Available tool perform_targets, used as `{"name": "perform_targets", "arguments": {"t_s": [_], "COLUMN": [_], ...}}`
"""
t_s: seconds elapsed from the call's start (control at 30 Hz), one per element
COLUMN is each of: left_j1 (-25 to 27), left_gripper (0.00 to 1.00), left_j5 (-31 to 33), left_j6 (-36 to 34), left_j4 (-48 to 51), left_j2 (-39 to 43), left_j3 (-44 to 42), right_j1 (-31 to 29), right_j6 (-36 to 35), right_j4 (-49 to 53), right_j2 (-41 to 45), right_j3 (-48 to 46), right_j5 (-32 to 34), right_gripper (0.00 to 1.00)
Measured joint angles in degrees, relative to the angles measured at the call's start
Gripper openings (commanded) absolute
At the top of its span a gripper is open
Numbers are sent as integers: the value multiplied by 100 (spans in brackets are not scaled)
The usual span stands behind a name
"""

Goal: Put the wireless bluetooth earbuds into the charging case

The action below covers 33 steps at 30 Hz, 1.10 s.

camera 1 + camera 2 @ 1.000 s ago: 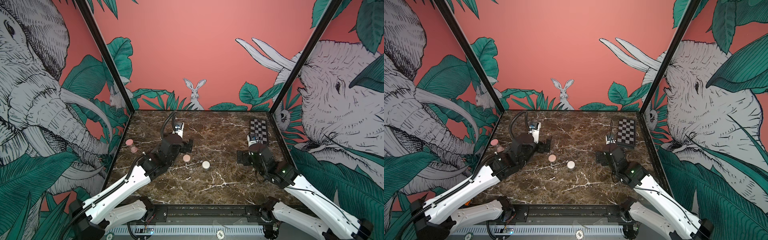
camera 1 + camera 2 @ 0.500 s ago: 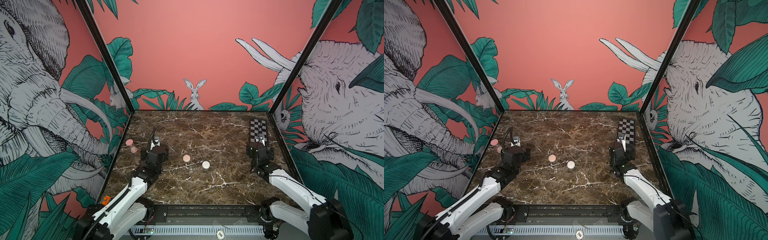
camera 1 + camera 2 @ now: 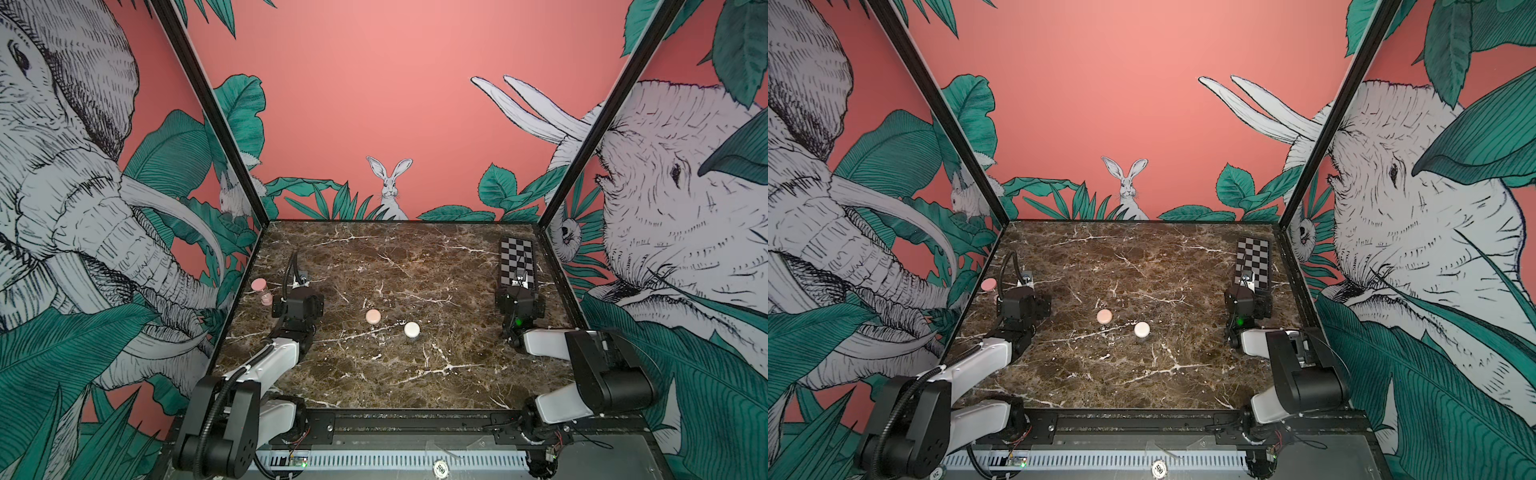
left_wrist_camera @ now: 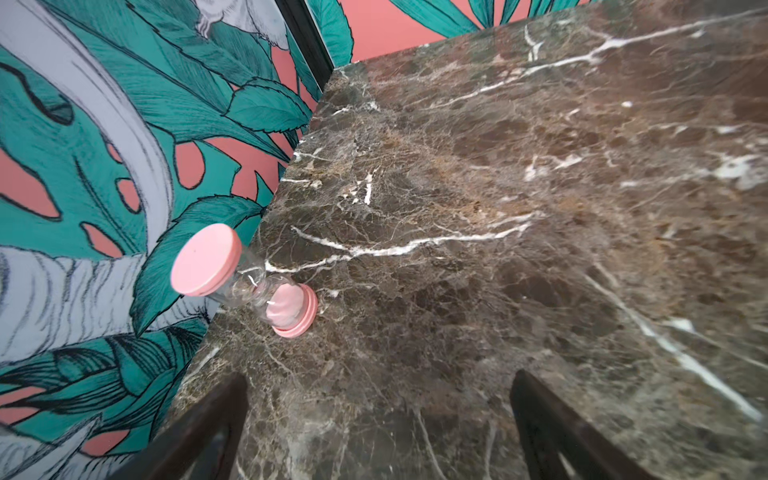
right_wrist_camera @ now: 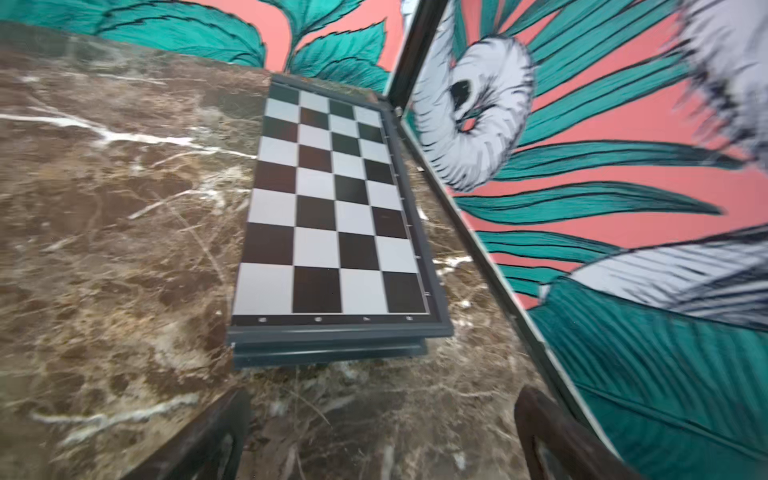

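On the marble [image 3: 415,257] sit two cases [image 3: 373,316] [image 3: 412,329], one hourglass [image 3: 262,292], one chessboard [image 3: 516,262]; both jaws gape empty

Robot lab test cell: marble tabletop [image 3: 415,374] boxed left, far and right by jungle-mural wall panels [image 3: 374,104] on black frame posts [image 3: 201,83], two robot arms [image 3: 270,361] bolted to a near-edge metal rail [image 3: 415,422].

Soft, even light fills both top views; the white case [image 3: 412,329] casts a faint shadow toward 6 o'clock, and the walls [image 3: 62,208] stretch at 9 and 3 o'clock. The right wrist view is blurred on the mural at upper right.
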<state>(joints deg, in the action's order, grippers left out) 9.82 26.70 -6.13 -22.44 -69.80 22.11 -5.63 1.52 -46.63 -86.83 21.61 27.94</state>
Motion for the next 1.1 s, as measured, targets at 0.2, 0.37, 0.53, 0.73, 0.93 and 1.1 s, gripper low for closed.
{"name": "perform_targets", "arguments": {"t_s": [0.2,0.37,0.53,0.73,0.93,1.1], "left_j1": [-52,-116,-525,-601,-601,-601], "left_gripper": [99,99,99,99,99,99], "left_j5": [-581,-1290,-1655,-1768,-1818,-1840], "left_j6": [-321,-402,-179,-87,-68,-44], "left_j4": [-1019,-1733,-2267,-2586,-2680,-2680], "left_j2": [-669,-1290,-2004,-2028,-2028,-2028], "left_j3": [-52,55,114,109,109,109], "right_j1": [229,214,214,214,214,214], "right_j6": [85,85,85,85,85,85], "right_j4": [-184,-240,-240,-243,-243,-243], "right_j2": [-107,-101,-101,-101,-101,-101], "right_j3": [-42,-39,-39,-39,-39,-39], "right_j5": [-586,-745,-769,-785,-787,-787], "right_gripper": [98,98,98,98,98,98]}}
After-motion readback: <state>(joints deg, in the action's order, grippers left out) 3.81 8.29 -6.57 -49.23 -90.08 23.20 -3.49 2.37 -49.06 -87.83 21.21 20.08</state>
